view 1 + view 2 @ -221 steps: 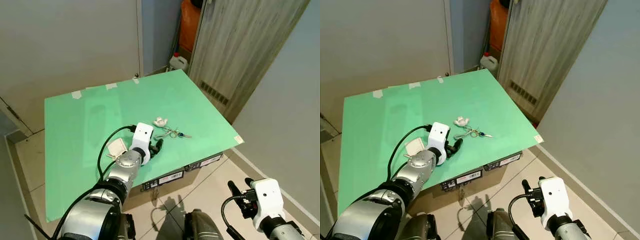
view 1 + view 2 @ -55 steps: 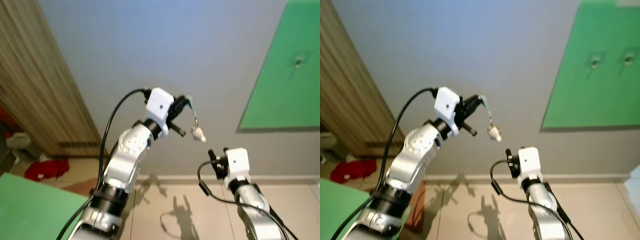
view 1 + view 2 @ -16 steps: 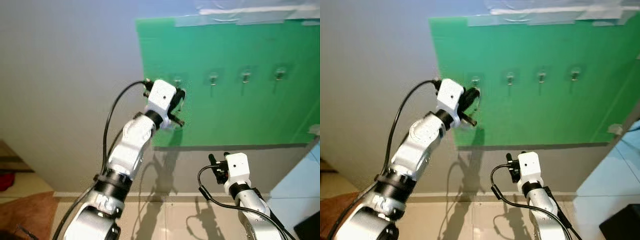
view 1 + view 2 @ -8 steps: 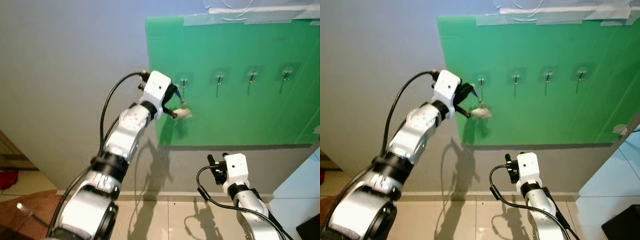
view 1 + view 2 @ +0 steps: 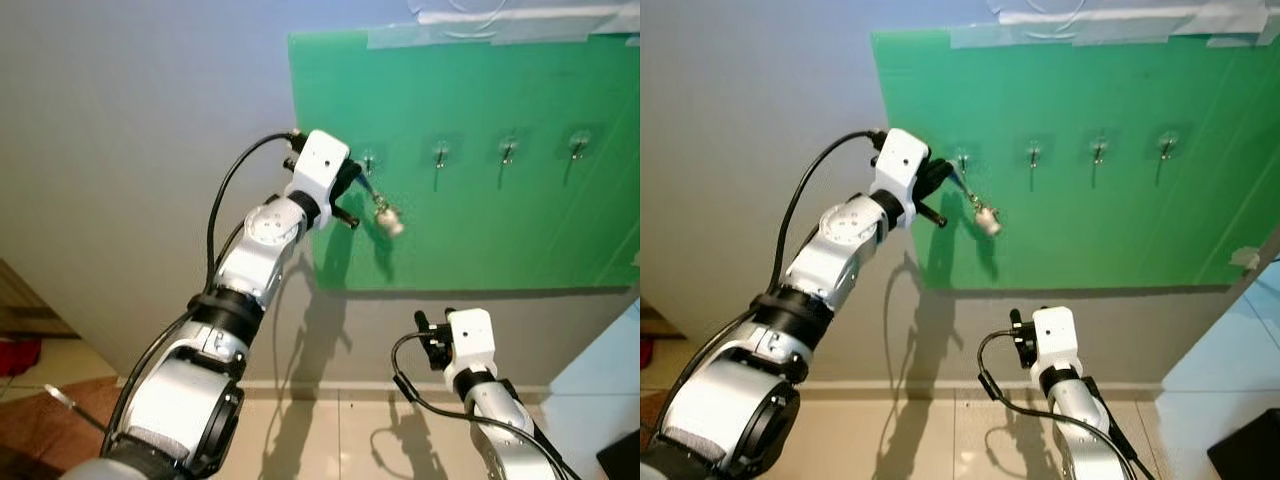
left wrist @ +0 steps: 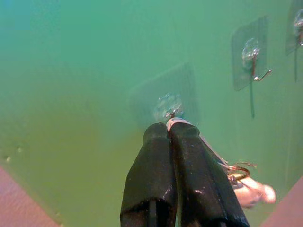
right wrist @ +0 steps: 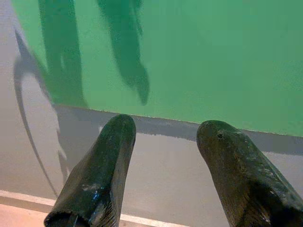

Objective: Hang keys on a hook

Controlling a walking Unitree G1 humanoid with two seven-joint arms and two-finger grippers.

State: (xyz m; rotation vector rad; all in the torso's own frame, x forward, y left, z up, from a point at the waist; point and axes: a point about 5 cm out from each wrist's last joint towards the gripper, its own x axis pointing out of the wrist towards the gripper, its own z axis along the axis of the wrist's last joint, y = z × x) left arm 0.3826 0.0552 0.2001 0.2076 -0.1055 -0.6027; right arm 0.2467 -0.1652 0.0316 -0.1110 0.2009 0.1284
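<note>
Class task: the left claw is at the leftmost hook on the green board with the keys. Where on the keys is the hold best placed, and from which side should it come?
Probably the ring end of the keys, approached front-on to the green board. The left claw pinches there, fingers shut, beside the leftmost hook, while the pale fob dangles clear below.

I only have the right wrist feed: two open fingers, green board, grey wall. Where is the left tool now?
Observer: The left tool is raised at the leftmost hook on the green board.
Operator: Is it holding the keys?
Observer: Yes, its fingers are shut on the keys; the pale charm dangles below them.
Operator: Any free hooks?
Observer: Three more hooks to the right hold nothing.
Operator: And my right tool?
Observer: The right tool sits low, below the board's bottom edge.
</note>
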